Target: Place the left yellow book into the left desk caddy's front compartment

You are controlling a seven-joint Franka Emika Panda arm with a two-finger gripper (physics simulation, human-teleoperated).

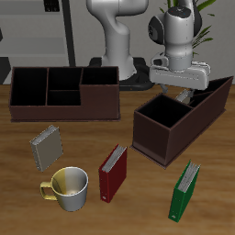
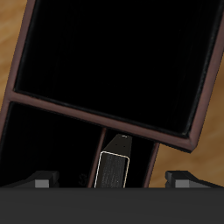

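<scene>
The left desk caddy (image 1: pixel 170 133) is a long narrow dark-brown box lying at an angle on the table. My gripper (image 1: pixel 184 92) hovers over its small, narrow front compartment (image 1: pixel 207 97). In the wrist view the gripper (image 2: pixel 114 179) is open, with its fingertips (image 2: pixel 39 181) spread wide. Below it, the left yellow book (image 2: pixel 112 164) stands on edge inside the front compartment (image 2: pixel 44 157), just past the divider (image 2: pixel 105 122). The fingers do not touch the book. In the exterior view the top of the book shows between the gripper and the caddy's wall.
A wider three-section dark-brown caddy (image 1: pixel 64 92) stands farther back. The other yellow book (image 1: pixel 45 145), a yellow mug (image 1: pixel 70 186), a red book (image 1: pixel 113 172) and a green book (image 1: pixel 187 190) stand nearer the table's front edge.
</scene>
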